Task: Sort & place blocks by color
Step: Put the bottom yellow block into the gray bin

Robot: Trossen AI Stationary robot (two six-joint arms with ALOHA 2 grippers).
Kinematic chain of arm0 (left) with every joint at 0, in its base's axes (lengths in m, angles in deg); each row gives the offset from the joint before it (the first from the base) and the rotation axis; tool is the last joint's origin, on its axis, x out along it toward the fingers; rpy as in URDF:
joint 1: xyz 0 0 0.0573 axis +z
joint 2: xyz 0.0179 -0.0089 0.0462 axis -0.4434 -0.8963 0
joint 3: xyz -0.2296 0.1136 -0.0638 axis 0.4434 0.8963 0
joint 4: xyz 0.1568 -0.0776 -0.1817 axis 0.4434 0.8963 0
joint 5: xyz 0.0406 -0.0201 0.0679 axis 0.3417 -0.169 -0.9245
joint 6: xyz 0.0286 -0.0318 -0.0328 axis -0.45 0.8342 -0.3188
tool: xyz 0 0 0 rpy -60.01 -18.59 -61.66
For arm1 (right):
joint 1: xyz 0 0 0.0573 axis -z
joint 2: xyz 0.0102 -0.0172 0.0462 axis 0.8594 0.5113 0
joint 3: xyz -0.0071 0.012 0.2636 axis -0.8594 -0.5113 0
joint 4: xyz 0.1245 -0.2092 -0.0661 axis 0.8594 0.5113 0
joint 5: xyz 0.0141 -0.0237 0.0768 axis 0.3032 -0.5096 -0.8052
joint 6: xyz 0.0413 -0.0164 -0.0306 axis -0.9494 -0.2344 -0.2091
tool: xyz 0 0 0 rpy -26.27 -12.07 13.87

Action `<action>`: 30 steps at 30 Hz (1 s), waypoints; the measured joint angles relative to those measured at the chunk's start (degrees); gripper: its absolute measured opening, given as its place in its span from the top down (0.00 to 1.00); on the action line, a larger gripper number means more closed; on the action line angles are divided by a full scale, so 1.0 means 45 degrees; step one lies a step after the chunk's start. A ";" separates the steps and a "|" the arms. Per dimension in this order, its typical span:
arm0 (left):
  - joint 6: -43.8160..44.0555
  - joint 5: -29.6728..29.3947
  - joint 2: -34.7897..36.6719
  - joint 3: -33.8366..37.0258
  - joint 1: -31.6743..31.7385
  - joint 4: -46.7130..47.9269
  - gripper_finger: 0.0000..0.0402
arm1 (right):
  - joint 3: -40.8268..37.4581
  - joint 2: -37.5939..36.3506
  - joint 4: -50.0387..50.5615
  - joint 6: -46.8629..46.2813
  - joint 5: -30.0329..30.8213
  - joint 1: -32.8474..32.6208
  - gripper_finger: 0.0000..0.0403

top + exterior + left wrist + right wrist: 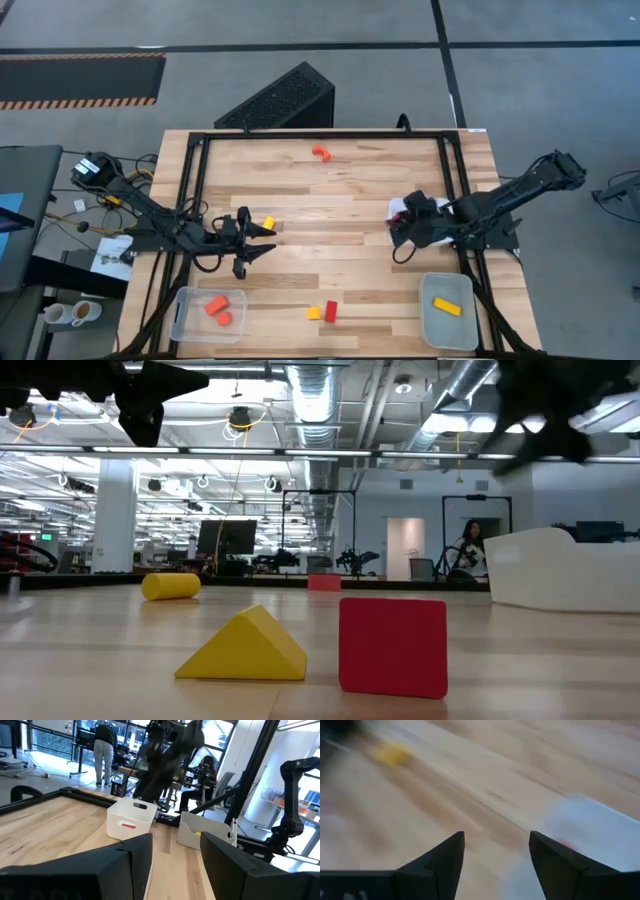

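Wooden surface framed by black rails, seen whole only from above. Three trays on it: a clear one at the near left corner holding a red-orange block and a smaller orange piece; a grey-clear one at the near right corner holding a yellow bar; a white one at mid right, mostly covered from above by the right arm, contents not readable there, though a trace of red shows through its wall in the left wrist view.

Left hand at mid left, well above the surface, fingers parted with bare wood in the gap, nothing pinched. Right hand at the white tray, fingers spread, nothing between them; view past them heavily smeared, only a pale tray edge and a yellow blot discernible.

Loose blocks: orange arch alone toward the far edge; small yellow block just beside the left hand, apparently the yellow cylinder lying on its side in the low view; yellow wedge and red cube side by side near the front edge between the two near trays, very close, contact not certain. Further red shape far back in the low view, too small to identify.

Arms in the low view cut off at the top edge, dark and blurred. Person standing in the room beyond, back turned.
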 joint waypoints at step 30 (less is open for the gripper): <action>0.0016 -0.0524 0.0000 0.0000 0.0004 0.0628 0.62 | 0.5883 0.9979 -0.5712 1.1192 -0.4132 -0.0258 0.42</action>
